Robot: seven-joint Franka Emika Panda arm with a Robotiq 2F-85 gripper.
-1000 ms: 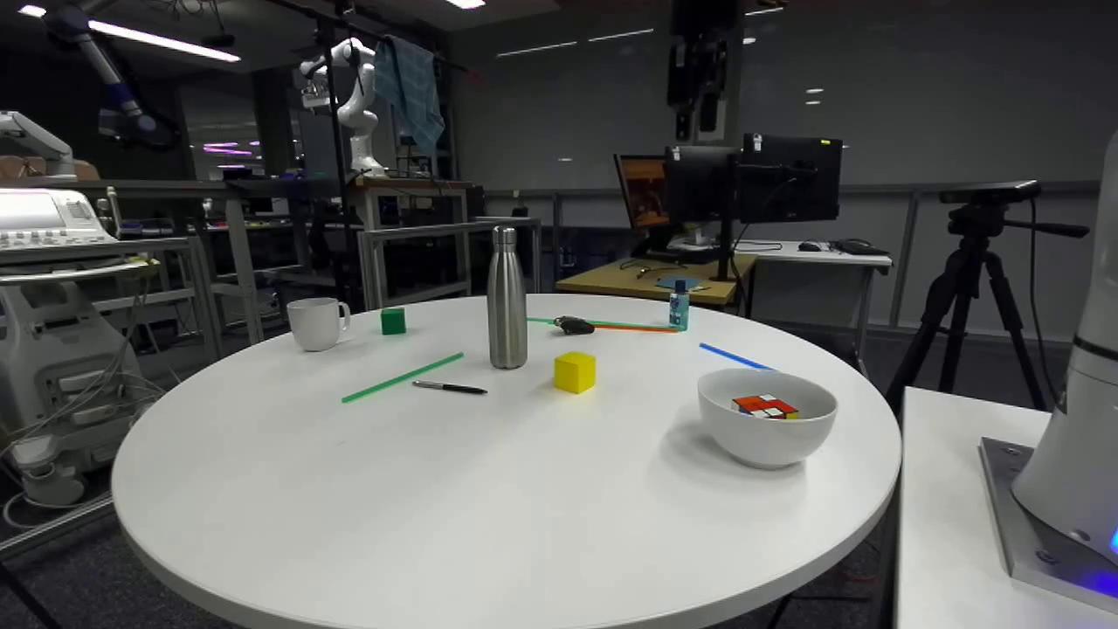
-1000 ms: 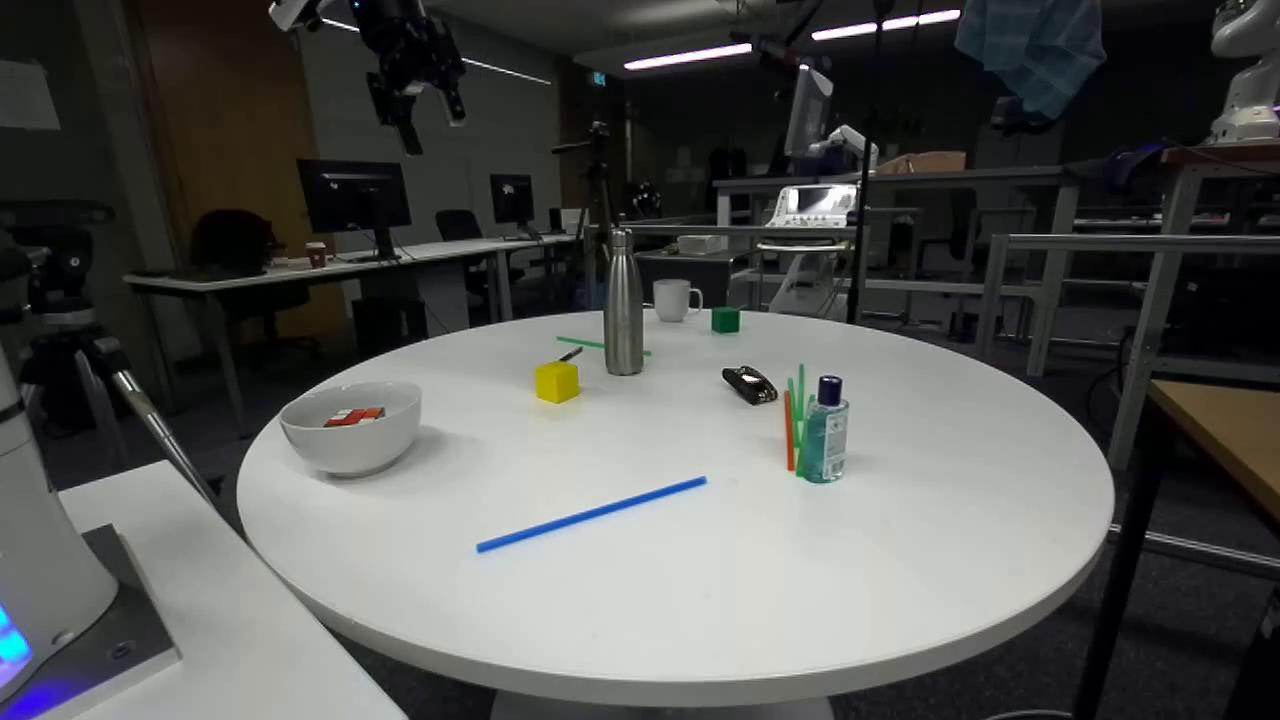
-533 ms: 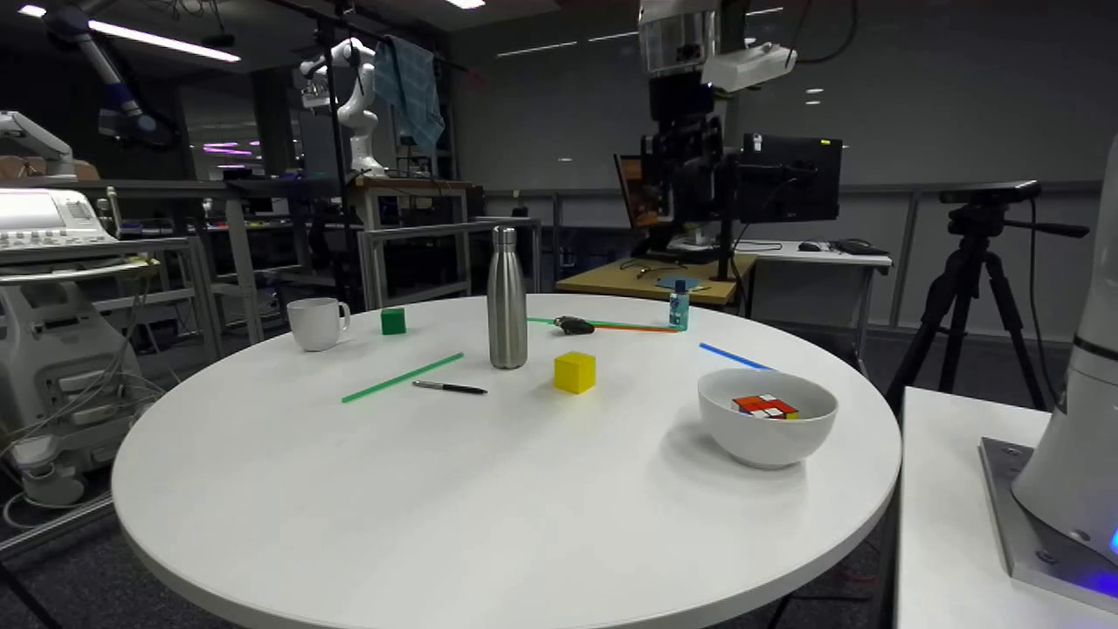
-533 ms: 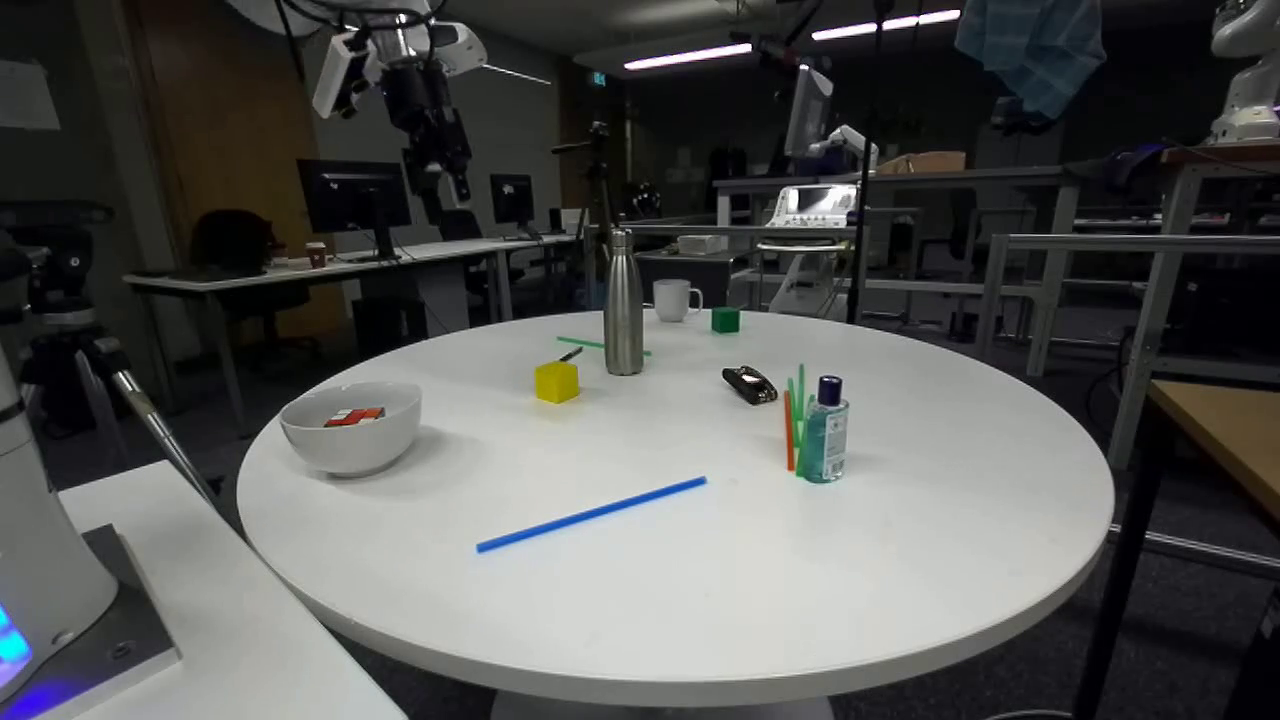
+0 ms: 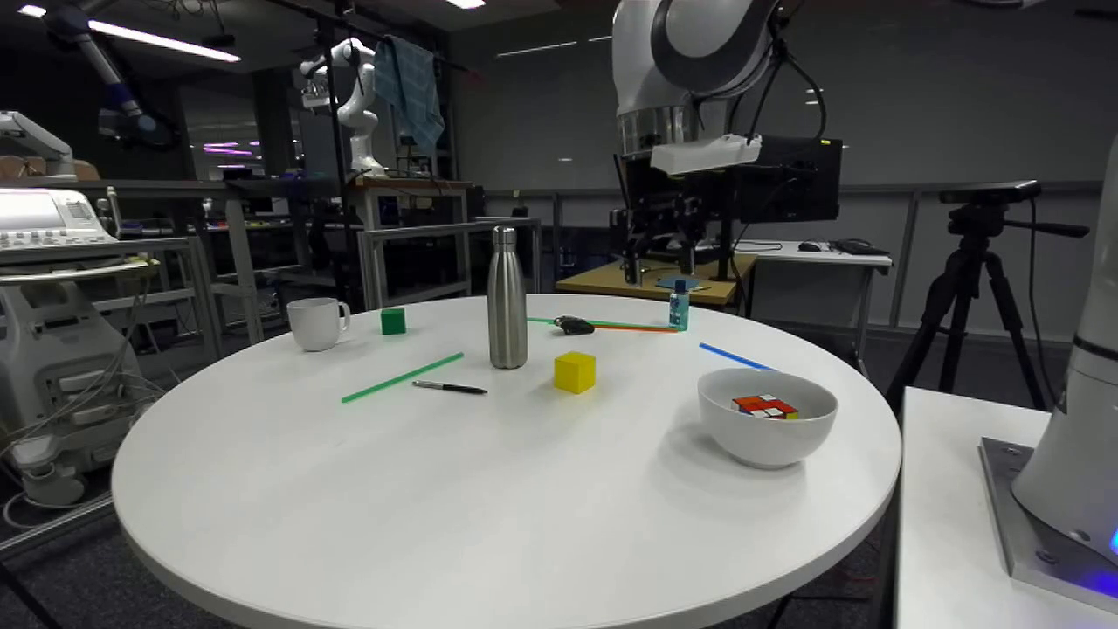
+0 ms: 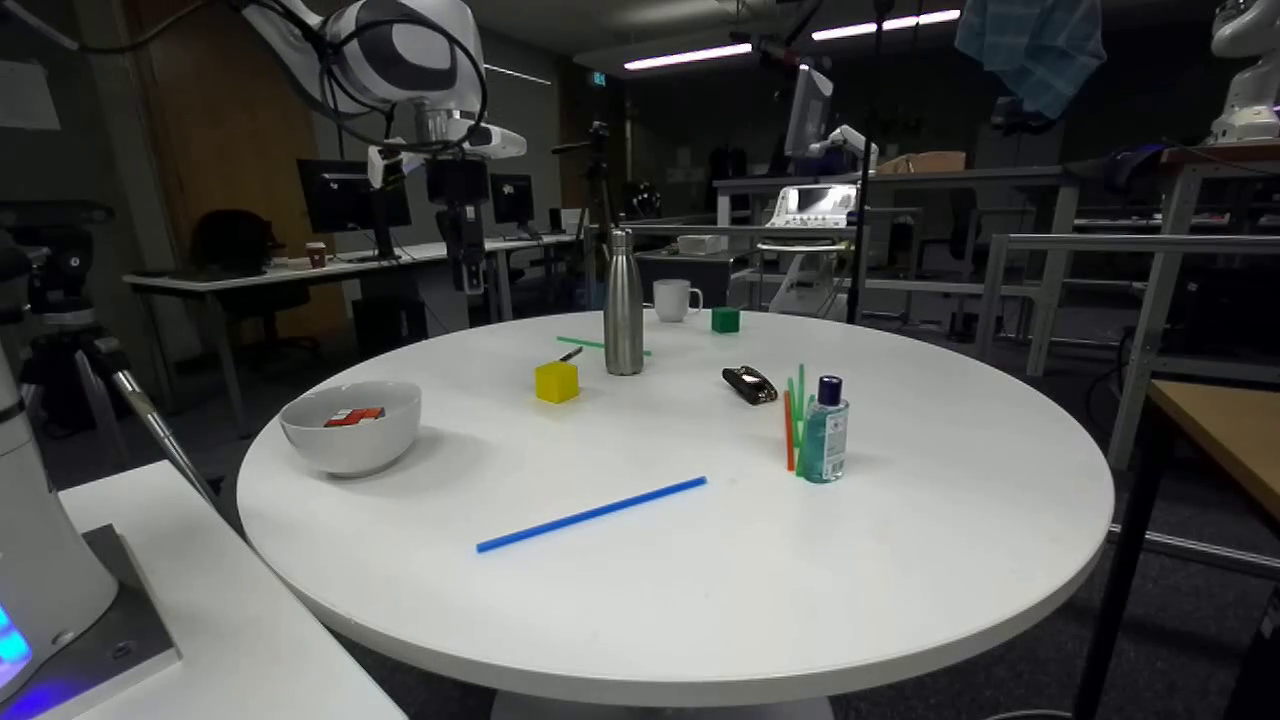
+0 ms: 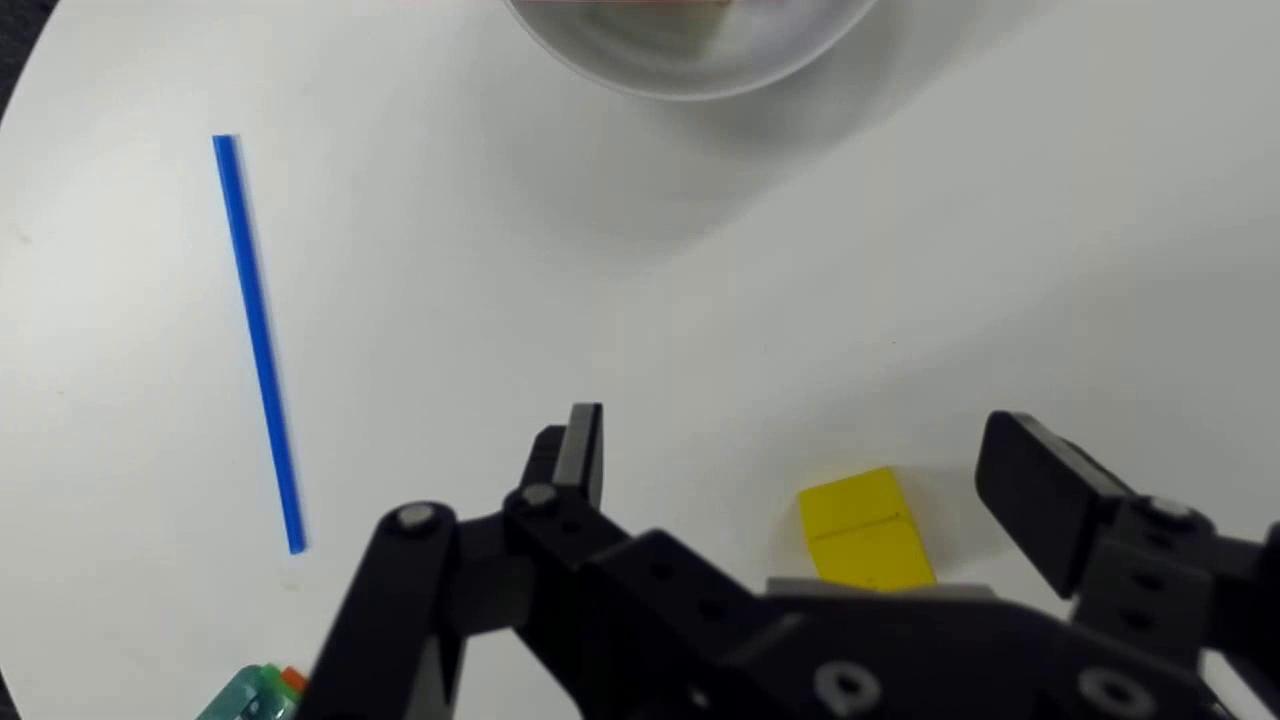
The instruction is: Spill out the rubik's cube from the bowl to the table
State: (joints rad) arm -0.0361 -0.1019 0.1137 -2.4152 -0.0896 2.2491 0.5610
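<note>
Gripper wide w/ nothing held, above table; bowl upright on it, rubik's cube inside. Bowl prob. stiff, glossy so maybe slippery, might chip if dropped; cube prob. light, shd tumble out easily. Best pinch rim from in & out, clear of cube

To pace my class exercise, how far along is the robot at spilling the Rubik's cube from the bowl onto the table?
Done: none of the spill; the Rubik's cube sits inside the bowl, which stands upright on the table in both exterior views.
In hand: nothing; the pincer hangs open above the table, apart from the bowl.
Left, probably: gripping the untouched bowl and tipping the Rubik's cube out.
</note>
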